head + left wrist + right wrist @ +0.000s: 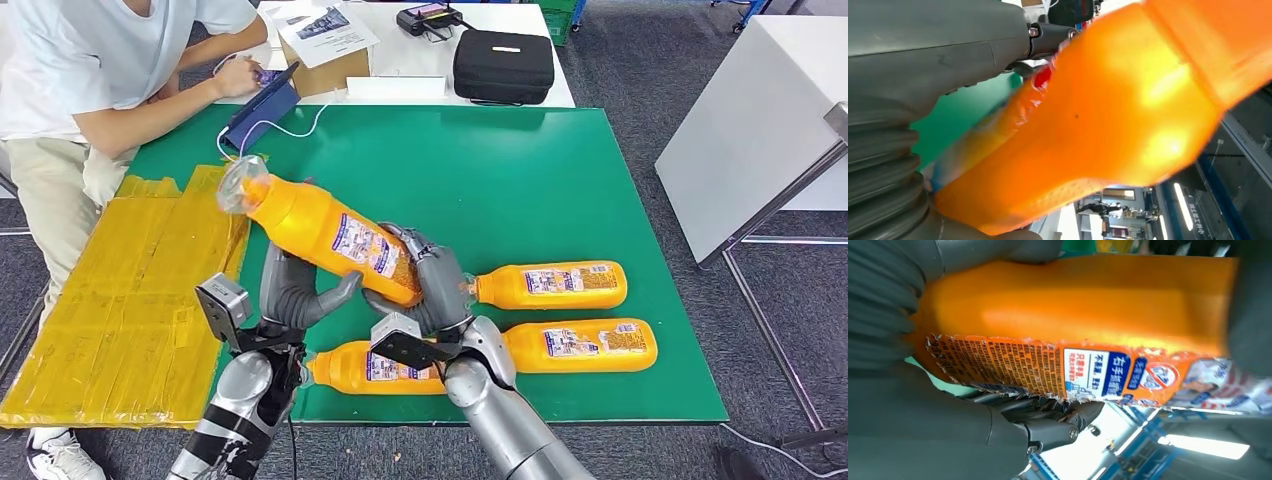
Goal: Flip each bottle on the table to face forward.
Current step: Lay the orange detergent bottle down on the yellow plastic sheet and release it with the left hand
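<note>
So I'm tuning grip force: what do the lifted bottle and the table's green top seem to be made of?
The lifted bottle, held by the left hand and right hand, looks like glossy translucent orange plastic: light glows through it, with a printed film label. The green top looks like a matte mat or painted board, with no glare; which one is unclear.

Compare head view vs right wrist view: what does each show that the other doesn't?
Head view alone: three orange bottles lying flat on the green table, the left robot hand, a seated person, a black case and yellow taped sheeting.

Right wrist view alone: the held bottle's label close up, with its fine print and a blue and white panel.

Both: the raised orange bottle gripped by the right robot hand.
</note>
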`<act>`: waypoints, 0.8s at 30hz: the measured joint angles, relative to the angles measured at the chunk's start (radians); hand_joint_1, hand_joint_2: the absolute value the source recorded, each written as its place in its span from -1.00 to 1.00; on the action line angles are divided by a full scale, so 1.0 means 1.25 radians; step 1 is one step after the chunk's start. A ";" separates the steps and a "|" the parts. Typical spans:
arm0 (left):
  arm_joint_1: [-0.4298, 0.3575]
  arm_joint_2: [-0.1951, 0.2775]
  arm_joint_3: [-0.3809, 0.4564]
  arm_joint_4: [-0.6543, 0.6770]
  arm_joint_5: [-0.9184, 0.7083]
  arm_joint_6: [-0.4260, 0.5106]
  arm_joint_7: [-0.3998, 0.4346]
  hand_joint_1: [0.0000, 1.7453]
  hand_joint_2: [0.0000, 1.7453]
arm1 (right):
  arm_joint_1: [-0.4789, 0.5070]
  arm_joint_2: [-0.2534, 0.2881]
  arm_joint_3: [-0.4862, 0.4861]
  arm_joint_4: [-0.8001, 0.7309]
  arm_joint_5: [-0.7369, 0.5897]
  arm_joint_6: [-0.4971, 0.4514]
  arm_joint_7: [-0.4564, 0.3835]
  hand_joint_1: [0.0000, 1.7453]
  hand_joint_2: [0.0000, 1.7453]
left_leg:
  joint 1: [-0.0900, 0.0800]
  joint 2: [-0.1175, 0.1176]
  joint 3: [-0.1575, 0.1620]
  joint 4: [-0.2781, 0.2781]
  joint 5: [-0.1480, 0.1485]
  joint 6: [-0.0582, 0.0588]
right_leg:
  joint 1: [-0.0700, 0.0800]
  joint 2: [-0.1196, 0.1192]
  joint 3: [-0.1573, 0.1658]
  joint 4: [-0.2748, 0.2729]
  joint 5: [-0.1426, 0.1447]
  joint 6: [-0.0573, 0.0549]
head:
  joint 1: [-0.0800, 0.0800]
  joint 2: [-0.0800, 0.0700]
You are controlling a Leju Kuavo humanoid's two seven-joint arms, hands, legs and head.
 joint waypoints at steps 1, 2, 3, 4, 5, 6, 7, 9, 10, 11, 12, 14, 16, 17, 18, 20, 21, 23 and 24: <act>-0.002 0.000 0.000 0.002 0.002 -0.001 0.000 -1.00 1.00 | 0.000 0.000 0.007 0.000 0.003 -0.001 0.000 0.86 1.00 | 0.000 0.000 0.000 0.000 0.000 0.000 | 0.000 0.000 0.000 0.000 0.000 0.000 | 0.000 0.000; -0.003 -0.001 0.000 0.004 0.004 -0.003 0.000 -1.00 1.00 | 0.000 0.001 0.014 0.000 0.005 -0.002 0.001 0.87 1.00 | 0.000 0.000 0.000 0.000 0.000 0.000 | 0.000 0.000 0.000 0.000 0.000 0.000 | 0.000 0.000; -0.003 -0.001 0.000 0.005 0.006 -0.004 0.000 -1.00 1.00 | 0.000 0.001 0.019 0.001 0.007 -0.004 0.002 0.88 1.00 | 0.000 0.000 0.000 0.000 0.000 0.000 | 0.000 0.000 0.000 0.000 0.000 0.000 | 0.000 0.000; -0.004 -0.001 0.000 0.006 0.009 -0.005 0.000 -0.93 1.00 | 0.000 0.001 0.024 0.002 0.009 -0.006 0.003 0.86 1.00 | 0.000 0.000 0.000 0.000 0.000 0.000 | 0.000 0.000 0.000 0.000 0.000 0.000 | 0.000 0.000; -0.004 -0.002 0.000 0.007 0.012 -0.006 0.000 -0.43 1.00 | 0.000 0.001 0.028 0.003 0.011 -0.007 0.005 0.85 1.00 | 0.000 0.000 0.000 0.000 0.000 0.000 | 0.000 0.000 0.000 0.000 0.000 0.000 | 0.000 0.000; -0.004 -0.002 0.000 0.008 0.016 -0.006 0.000 0.06 1.00 | -0.001 0.002 0.032 0.005 0.012 -0.008 0.007 0.84 1.00 | 0.000 0.000 0.000 0.000 0.000 0.000 | 0.000 0.000 0.000 0.000 0.000 0.000 | 0.000 0.000; -0.004 -0.002 0.000 0.008 0.020 -0.006 0.000 0.56 1.00 | -0.001 0.002 0.036 0.006 0.012 -0.009 0.008 0.83 1.00 | 0.000 0.000 0.000 0.000 0.000 0.000 | 0.000 0.000 0.000 0.000 0.000 0.000 | 0.000 0.000; -0.004 -0.002 0.001 0.008 0.026 -0.002 -0.001 1.00 1.00 | -0.003 0.001 0.042 0.010 0.011 -0.012 0.011 0.83 1.00 | 0.000 0.000 0.000 0.000 0.000 0.000 | 0.000 0.000 0.000 0.000 0.000 0.000 | 0.000 0.000; -0.003 -0.003 0.001 0.008 0.029 0.003 -0.002 1.00 1.00 | -0.005 0.001 0.044 0.012 0.010 -0.014 0.012 0.83 1.00 | 0.000 0.000 0.000 0.000 0.000 0.000 | 0.000 0.000 0.000 0.000 0.000 0.000 | 0.000 0.000; -0.003 -0.004 0.001 0.008 0.031 0.007 -0.003 1.00 1.00 | -0.007 0.001 0.045 0.014 0.009 -0.016 0.012 0.85 1.00 | 0.000 0.000 0.000 0.000 0.000 0.000 | 0.000 0.000 0.000 0.000 0.000 0.000 | 0.000 0.000; -0.003 -0.005 0.001 0.008 0.035 0.011 -0.004 1.00 1.00 | -0.009 0.002 0.047 0.016 0.007 -0.018 0.012 0.86 1.00 | 0.000 0.000 0.000 0.000 0.000 0.000 | 0.000 0.000 0.000 0.000 0.000 0.000 | 0.000 0.000; -0.003 -0.007 0.001 0.007 0.042 0.017 -0.006 1.00 1.00 | -0.013 0.002 0.050 0.020 0.002 -0.020 0.012 0.88 1.00 | 0.000 0.000 0.000 0.000 0.000 0.000 | 0.000 0.000 0.000 0.000 0.000 0.000 | 0.000 0.000; -0.002 -0.008 0.001 0.007 0.048 0.021 -0.007 1.00 1.00 | -0.016 0.002 0.052 0.023 0.000 -0.022 0.012 0.88 1.00 | 0.000 0.000 0.000 0.000 0.000 0.000 | 0.000 0.000 0.000 0.000 0.000 0.000 | 0.000 0.000; -0.002 -0.008 0.001 0.006 0.051 0.023 -0.007 1.00 1.00 | -0.017 0.002 0.052 0.025 -0.001 -0.022 0.012 0.90 1.00 | 0.000 0.000 0.000 0.000 0.000 0.000 | 0.000 0.000 0.000 0.000 0.000 0.000 | 0.000 0.000; -0.002 -0.008 0.001 0.006 0.053 0.024 -0.008 1.00 1.00 | -0.018 0.001 0.054 0.026 -0.003 -0.022 0.012 0.92 1.00 | 0.000 0.000 0.000 0.000 0.000 0.000 | 0.000 0.000 0.000 0.000 0.000 0.000 | 0.000 0.000; -0.001 -0.008 0.001 0.005 0.060 0.027 -0.009 1.00 1.00 | -0.019 0.001 0.056 0.028 -0.006 -0.023 0.012 0.91 1.00 | 0.000 0.000 0.000 0.000 0.000 0.000 | 0.000 0.000 0.000 0.000 0.000 0.000 | 0.000 0.000; 0.000 -0.008 0.001 0.004 0.062 0.028 -0.010 1.00 1.00 | -0.020 0.001 0.057 0.029 -0.009 -0.022 0.012 0.88 1.00 | 0.000 0.000 0.000 0.000 0.000 0.000 | 0.000 0.000 0.000 0.000 0.000 0.000 | 0.000 0.000; 0.001 -0.008 0.002 0.002 0.065 0.035 -0.012 1.00 1.00 | -0.020 0.001 0.058 0.030 -0.016 -0.018 0.012 0.32 1.00 | 0.000 0.000 0.000 0.000 0.000 0.000 | 0.000 0.000 0.000 0.000 0.000 0.000 | 0.000 0.000; 0.003 -0.008 0.002 0.000 0.064 0.041 -0.013 1.00 1.00 | -0.020 0.001 0.058 0.030 -0.021 -0.016 0.012 -0.12 1.00 | 0.000 0.000 0.000 0.000 0.000 0.000 | 0.000 0.000 0.000 0.000 0.000 0.000 | 0.000 0.000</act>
